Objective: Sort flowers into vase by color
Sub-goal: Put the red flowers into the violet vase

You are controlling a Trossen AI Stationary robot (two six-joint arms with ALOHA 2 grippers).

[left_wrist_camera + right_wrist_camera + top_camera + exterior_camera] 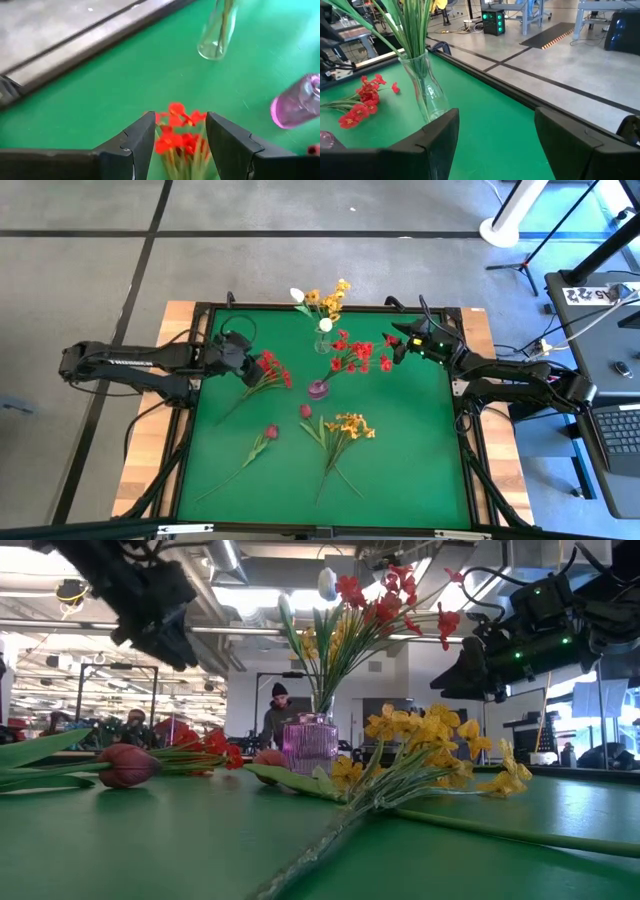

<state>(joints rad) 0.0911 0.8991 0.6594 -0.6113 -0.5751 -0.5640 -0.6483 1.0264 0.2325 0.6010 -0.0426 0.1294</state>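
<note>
- 2 vases stood on the green tabletop [400,460]: 1 clear vase [323,343] near the far edge and 1 pink vase [318,389] nearer the middle.
- The clear vase held a mixed bunch: 1 white bud [297,295], a second white bud [325,325] and yellow-orange blossoms [333,298].
- The pink vase showed stems with red blossoms leaning toward the right arm in the high view.
- 4 flowers lay flat on the tabletop: 1 red cluster [270,370] on the left side, 1 yellow cluster [350,426] toward the front, and 2 dark red buds.
- 1 dark bud [271,432] lay front-left with its stem running toward the front-left corner; the other dark bud [306,411] lay just beside the yellow cluster's stems.
- The left claw [177,140] hung over the red cluster, its 2 fingers [137,142] spread apart on either side of the blossoms, gripping nothing.
- The right claw [495,145] hovered near the far right of the tabletop, close to the clear vase, its 2 fingers parted wide and empty.
- In the low view, 1 person [275,715] stood in the room behind the tabletop.
</note>
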